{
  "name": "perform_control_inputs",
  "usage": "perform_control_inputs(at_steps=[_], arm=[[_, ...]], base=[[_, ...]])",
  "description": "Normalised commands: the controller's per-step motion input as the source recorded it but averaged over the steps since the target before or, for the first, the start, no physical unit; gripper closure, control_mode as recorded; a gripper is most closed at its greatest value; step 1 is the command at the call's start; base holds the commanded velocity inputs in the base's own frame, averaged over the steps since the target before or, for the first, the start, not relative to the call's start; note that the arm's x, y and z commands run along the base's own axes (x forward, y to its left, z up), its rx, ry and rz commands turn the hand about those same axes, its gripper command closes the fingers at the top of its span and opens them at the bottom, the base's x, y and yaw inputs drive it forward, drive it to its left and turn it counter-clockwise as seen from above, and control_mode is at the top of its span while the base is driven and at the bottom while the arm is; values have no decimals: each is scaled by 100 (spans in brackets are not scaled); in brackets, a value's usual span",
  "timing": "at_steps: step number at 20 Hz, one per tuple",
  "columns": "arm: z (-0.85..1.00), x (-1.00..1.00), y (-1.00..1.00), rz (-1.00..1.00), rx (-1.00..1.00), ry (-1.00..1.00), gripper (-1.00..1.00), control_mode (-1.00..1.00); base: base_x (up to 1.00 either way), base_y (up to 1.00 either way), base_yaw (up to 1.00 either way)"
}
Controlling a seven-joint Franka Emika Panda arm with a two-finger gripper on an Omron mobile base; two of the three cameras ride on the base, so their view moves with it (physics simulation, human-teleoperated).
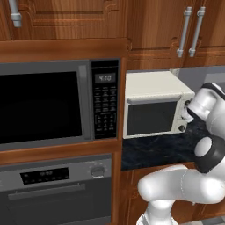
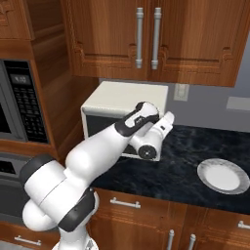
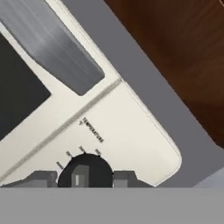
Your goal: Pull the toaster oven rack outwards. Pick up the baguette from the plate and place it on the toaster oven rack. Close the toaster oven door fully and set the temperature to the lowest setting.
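Dark temperature knob [image 3: 85,171] sits squarely between our gripper [image 3: 83,178] tips, jaws apart and flanking it, not visibly clamped; toaster oven door [image 1: 152,117] shut.

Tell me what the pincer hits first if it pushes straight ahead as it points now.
Most likely the temperature knob: it sits between the pincer fingertips on the toaster oven front panel, though the remaining gap is unclear.

The toaster oven [image 1: 154,103] stands on the counter [image 2: 185,168], at 3 o'clock from the microwave [image 1: 57,105]. The toaster oven door [image 1: 151,117] is closed. The plate [image 2: 223,176] lies on the counter at 3 o'clock from the toaster oven, well apart. The pincer [image 3: 83,178] is at the temperature knob [image 3: 85,170], one tip on each side.
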Motion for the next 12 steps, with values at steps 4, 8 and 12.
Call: perform_control_inputs(at_steps=[4,8,12], arm=[[-59,-10,0,0,-84,-23,100,-100],[-69,-4,0,3,-86,-19,100,-100],[-51,0,0,16,-86,-4,100,-100]], base=[[0,0,0],[0,0,0],[0,0,0]])
